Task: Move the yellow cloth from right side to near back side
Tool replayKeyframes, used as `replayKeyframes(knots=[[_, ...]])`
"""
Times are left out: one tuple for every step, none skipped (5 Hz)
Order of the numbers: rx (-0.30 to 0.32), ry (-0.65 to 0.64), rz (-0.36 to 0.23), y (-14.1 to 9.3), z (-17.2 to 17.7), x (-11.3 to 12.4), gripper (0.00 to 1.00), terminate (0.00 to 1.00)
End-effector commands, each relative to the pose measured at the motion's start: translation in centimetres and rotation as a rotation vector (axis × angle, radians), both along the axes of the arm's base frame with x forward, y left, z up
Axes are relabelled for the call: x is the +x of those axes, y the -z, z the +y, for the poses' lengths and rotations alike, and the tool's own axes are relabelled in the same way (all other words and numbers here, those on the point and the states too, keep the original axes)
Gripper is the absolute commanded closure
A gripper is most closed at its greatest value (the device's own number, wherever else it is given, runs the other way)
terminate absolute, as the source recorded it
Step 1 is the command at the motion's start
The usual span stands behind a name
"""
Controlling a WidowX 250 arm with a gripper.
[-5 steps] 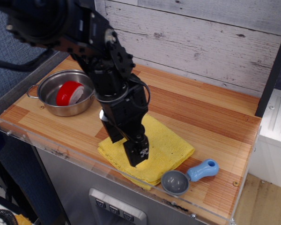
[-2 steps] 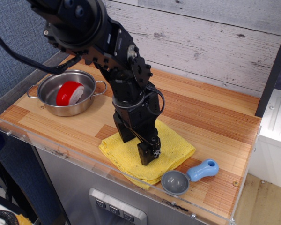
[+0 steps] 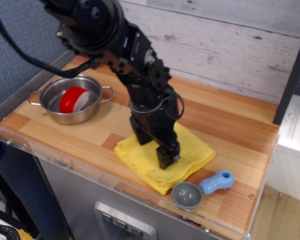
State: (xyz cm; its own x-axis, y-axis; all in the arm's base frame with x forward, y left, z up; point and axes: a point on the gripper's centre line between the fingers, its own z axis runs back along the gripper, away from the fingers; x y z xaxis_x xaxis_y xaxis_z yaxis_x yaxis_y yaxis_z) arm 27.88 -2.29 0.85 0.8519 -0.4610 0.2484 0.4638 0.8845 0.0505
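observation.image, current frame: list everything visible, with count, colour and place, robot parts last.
yellow cloth: one, bright yellow, folded, front middle of the table, under the pincer
steel pot: one, silver, left end of the table
red roll: one, red with a white core, inside the pot
scoop: one, grey bowl and blue handle, front edge, right of the cloth
table: one, wood top
plank wall: one, whitewashed, behind the table
arm: one, black
pincer: one, black, down on the cloth

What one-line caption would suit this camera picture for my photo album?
A black robot arm presses its gripper down on the yellow cloth near the table's front edge, between a steel pot and a blue scoop.
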Motion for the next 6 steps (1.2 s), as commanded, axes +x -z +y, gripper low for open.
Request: replayKeyframes(knots=[[-0.038, -0.041, 0.0, 0.7, -2.0, 3.1, 0.0, 0.0], [-0.059, -0.058, 0.001, 0.7, -3.2, 5.1, 0.0, 0.0], [-0.059, -0.054, -0.006, 0.8, -4.6, 7.5, 0.0, 0.0], [-0.07, -0.051, -0.021, 0.5, -5.7, 9.6, 0.0, 0.0], [-0.075, -0.057, -0.025, 0.1, -6.2, 10.7, 0.0, 0.0], [-0.097, -0.06, -0.022, -0.6, -6.5, 10.8, 0.0, 0.0]])
